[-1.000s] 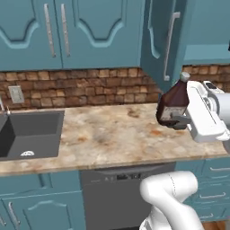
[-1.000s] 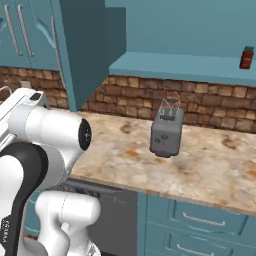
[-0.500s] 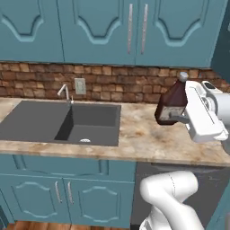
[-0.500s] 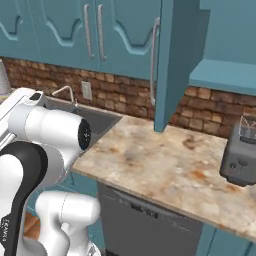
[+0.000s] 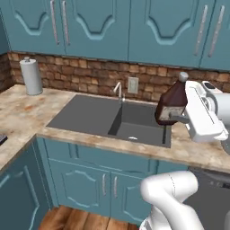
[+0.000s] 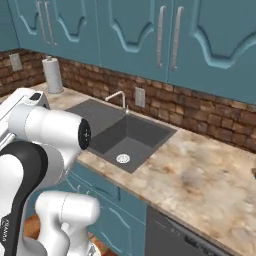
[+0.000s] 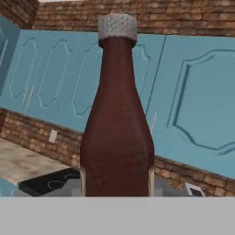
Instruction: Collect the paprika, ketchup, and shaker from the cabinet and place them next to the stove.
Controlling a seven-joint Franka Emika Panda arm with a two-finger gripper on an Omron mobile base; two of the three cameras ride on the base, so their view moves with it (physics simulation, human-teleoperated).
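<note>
One ketchup (image 5: 172,102) is what you have in hand: dark brown-red bottle, pale label, small white cap, held upright by the tool (image 5: 179,118), whose jaws are closed narrow on its lower body. In the left base view you see it raised above the worktop (image 5: 197,150), just right of the sink (image 5: 112,120) and level with the brick backsplash (image 5: 90,74).

Sink as landmark, your inventory reads:
- Faucet (image 5: 118,90): silver, at the sink's back rim, near the middle.
- Wall outlet (image 5: 132,84): on the brick just behind the faucet, slightly to its right.
- Paper towel roll (image 5: 32,76): upright on the worktop, well left of the sink, against the brick.
- Wall cabinets (image 5: 134,27): teal, arched panels, silver bar handles, doors closed, directly above the sink.
- Base cabinets (image 5: 90,179): teal, below the sink front.
- Dishwasher front (image 6: 175,237): dark, below the worktop right of the sink in the right base view.

In the hand view, you look along the ketchup (image 7: 117,119) with its cap at the top; a black cooktop with white ring burners (image 7: 50,181) shows low to the left of the bottle, and more teal doors lie behind.
</note>
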